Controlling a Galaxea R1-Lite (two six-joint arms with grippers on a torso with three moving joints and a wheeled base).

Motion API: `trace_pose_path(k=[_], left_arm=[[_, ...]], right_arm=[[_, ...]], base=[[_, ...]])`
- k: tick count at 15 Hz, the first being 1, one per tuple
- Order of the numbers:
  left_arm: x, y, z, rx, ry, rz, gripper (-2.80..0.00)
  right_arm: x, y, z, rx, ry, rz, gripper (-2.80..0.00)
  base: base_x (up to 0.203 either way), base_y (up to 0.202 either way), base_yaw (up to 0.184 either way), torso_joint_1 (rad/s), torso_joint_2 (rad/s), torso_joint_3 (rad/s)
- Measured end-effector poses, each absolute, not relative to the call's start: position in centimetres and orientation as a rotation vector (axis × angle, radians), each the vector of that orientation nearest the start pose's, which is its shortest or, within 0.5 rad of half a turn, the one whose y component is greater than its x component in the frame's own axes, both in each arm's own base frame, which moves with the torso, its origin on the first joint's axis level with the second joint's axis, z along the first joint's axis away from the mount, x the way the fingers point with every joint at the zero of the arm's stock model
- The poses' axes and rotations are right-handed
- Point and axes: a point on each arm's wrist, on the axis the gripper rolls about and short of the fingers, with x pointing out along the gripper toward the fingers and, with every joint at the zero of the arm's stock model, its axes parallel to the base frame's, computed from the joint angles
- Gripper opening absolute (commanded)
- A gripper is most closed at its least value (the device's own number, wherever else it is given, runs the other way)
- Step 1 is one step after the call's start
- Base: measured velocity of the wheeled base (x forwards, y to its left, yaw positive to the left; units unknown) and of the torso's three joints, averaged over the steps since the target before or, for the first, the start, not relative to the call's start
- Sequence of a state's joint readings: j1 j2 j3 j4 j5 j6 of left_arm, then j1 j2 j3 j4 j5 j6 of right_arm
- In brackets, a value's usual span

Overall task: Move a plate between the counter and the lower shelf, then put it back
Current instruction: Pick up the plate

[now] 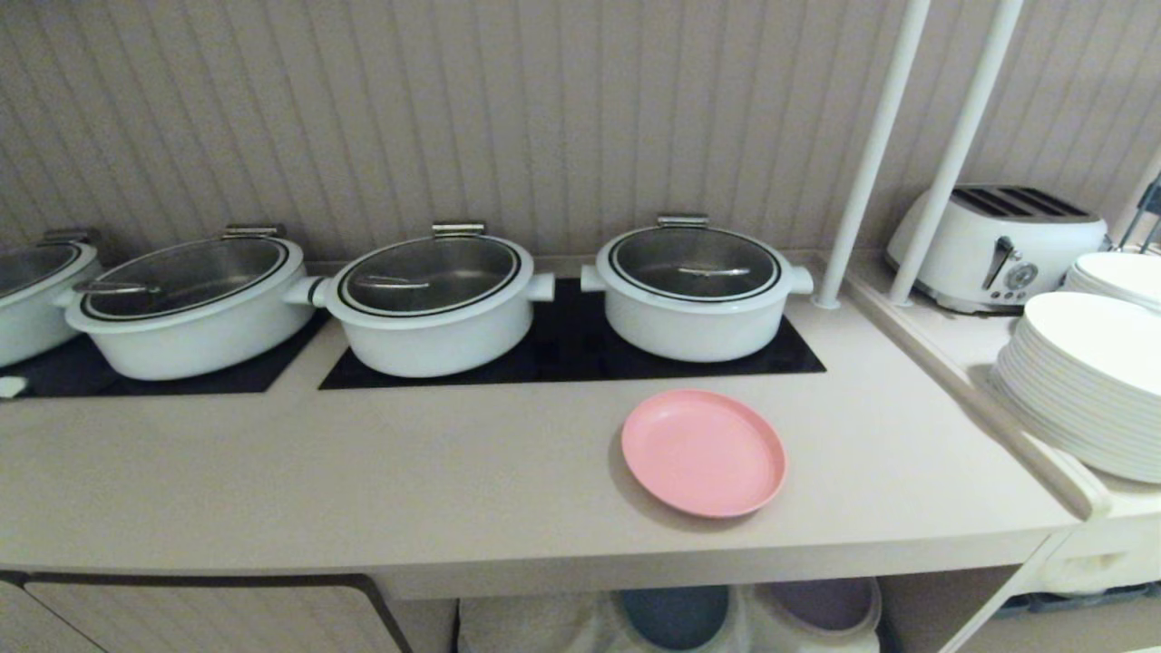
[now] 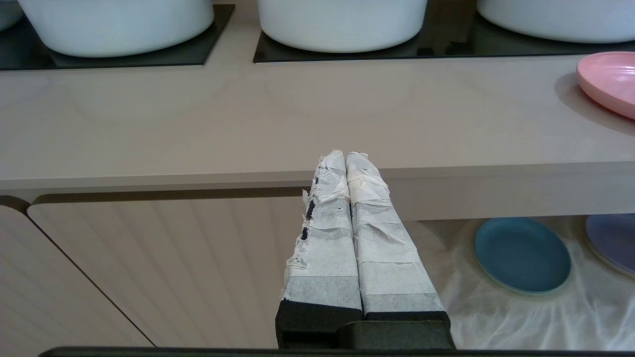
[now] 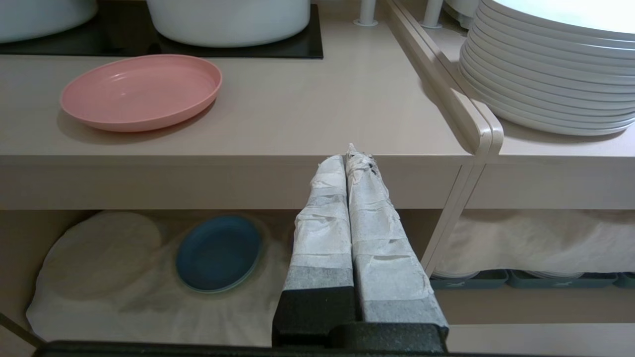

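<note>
The pink plate (image 1: 704,452) (image 3: 141,91) (image 2: 607,82) lies flat on the beige counter (image 1: 363,472), in front of the rightmost white pot and a little back from the front edge. Below the counter the lower shelf (image 3: 149,307) is a recess draped in white cloth. My left gripper (image 2: 346,157) is shut with nothing in it, held in front of the counter's edge, left of the plate. My right gripper (image 3: 346,159) is also shut on nothing, in front of the counter edge, right of the plate. Neither arm shows in the head view.
Several white lidded pots (image 1: 694,286) stand on black hob panels (image 1: 562,349) behind the plate. A blue plate (image 3: 218,253) (image 2: 522,255) and a purple plate (image 2: 615,240) rest on the shelf cloth. A stack of white plates (image 1: 1084,381), a toaster (image 1: 998,245) and two white posts (image 1: 871,154) stand to the right.
</note>
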State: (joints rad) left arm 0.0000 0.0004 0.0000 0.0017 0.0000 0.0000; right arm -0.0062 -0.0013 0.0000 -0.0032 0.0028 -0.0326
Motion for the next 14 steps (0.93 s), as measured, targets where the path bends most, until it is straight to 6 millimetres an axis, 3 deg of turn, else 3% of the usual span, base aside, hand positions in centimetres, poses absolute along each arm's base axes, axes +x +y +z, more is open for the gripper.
trace_pose_path(k=[11,14], left_arm=[[-2.3,0.0,7.5,0.0,0.002,0.0,-2.8],[-2.3,0.0,7.5,0.0,0.002,0.0,-2.8]], right_arm=[[-2.3,0.0,7.7,-0.05,-0.012,-0.005,-2.8],[-2.7,0.0,8.9,-0.051,-0.04,-0.005,-2.8]], base=[[0.0,0.0,0.0,0.0,0.0,0.0],[0.0,0.0,0.0,0.0,0.0,0.0]])
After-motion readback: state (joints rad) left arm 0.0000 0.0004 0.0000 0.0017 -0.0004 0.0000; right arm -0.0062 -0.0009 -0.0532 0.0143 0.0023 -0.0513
